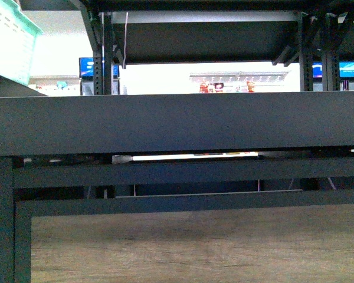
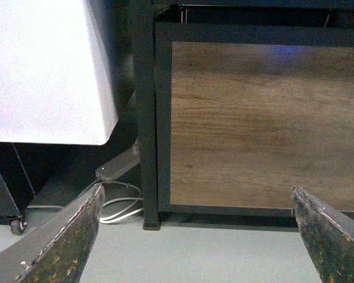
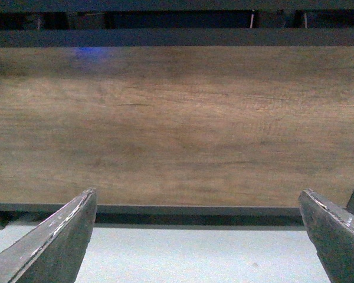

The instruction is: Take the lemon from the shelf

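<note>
L gripper point(image 2: 196, 194) and R gripper point(image 3: 197, 193) are both spread wide and empty, low by the floor and facing the wood panel point(image 3: 177, 118) under the shelf point(image 1: 177, 124). Lemon not visible in any view, so can't place it. Risk: lifting blind could clip the thick front board edge or frame rails, and L has a white box point(image 2: 41, 65) + loose cables point(image 2: 121, 209) close by. Best open room looks like the gap between boards, w/ a teal basket point(image 1: 9, 35) crowding far left.

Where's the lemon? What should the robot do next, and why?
Probably lift the open left gripper and right gripper above the shelf board: no lemon shows in any view, and both face only the low wood panel by the floor.
</note>
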Tool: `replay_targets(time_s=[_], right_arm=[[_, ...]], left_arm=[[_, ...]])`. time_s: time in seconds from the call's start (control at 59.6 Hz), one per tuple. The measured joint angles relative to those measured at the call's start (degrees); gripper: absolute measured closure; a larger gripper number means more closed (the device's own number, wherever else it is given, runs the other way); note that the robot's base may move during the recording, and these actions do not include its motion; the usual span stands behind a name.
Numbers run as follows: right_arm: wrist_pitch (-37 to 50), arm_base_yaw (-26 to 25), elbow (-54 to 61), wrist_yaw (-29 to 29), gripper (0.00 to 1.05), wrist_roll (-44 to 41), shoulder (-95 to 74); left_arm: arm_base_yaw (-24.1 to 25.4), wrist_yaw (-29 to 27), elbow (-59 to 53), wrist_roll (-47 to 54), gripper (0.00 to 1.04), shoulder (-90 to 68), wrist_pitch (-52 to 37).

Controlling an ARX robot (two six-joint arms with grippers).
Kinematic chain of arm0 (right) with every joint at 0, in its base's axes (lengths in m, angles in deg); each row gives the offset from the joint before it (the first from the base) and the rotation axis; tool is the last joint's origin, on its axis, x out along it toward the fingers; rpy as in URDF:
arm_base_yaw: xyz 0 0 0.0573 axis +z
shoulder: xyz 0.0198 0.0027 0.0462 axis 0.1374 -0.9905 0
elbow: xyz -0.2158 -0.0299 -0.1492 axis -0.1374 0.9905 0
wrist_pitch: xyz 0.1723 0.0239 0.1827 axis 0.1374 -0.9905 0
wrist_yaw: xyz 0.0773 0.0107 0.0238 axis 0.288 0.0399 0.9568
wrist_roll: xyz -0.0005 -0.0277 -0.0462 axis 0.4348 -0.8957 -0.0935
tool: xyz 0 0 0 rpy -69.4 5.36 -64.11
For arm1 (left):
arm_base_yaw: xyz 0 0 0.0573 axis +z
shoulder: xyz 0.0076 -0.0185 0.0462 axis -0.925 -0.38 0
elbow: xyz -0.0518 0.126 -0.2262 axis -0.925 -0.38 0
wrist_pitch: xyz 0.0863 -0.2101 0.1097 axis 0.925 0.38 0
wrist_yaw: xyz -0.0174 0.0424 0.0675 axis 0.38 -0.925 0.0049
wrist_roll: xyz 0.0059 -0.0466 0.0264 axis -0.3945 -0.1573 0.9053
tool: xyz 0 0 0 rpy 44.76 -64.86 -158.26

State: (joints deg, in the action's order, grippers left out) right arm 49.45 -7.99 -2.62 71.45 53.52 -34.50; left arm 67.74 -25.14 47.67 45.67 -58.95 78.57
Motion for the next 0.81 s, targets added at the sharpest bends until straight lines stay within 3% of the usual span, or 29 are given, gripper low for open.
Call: replay_targets(time_s=[0.805], right_arm=[[0.00,0.00,0.00,-0.04,0.02,-0.02,0.00]], left_arm=[[0.00,0.00,0.00,-0.02,0.08,0.00,0.00]])
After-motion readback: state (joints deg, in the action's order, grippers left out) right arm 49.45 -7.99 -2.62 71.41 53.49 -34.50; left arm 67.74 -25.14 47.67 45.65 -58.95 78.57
